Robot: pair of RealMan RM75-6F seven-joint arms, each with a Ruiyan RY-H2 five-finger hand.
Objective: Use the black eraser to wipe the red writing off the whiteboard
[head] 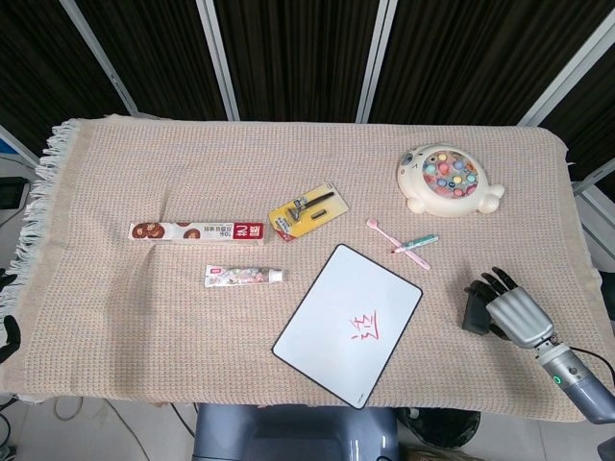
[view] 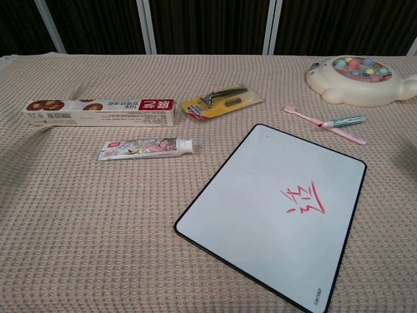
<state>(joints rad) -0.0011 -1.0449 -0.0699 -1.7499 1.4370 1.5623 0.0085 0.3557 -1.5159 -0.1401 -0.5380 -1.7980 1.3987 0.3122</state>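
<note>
The whiteboard [head: 348, 323] [view: 273, 208] lies tilted at the front centre of the cloth, with red writing [head: 365, 327] [view: 302, 199] near its middle. To its right lies the black eraser [head: 474, 314], seen only in the head view. My right hand [head: 507, 309] rests on the eraser. Its dark fingers [head: 485, 284] curl over the eraser's top and far end, and only the eraser's left side shows. A dark sliver [head: 8, 334] at the left edge, beside the table, looks like my left hand. How it is posed cannot be seen.
A pink toothbrush [head: 396, 239] and a marker pen lie behind the board. A round fishing toy [head: 448, 180] stands at the back right. A razor pack [head: 306, 210], a long baking-paper box [head: 196, 231] and a toothpaste tube [head: 243, 276] lie to the left. The cloth's right edge runs near my right hand.
</note>
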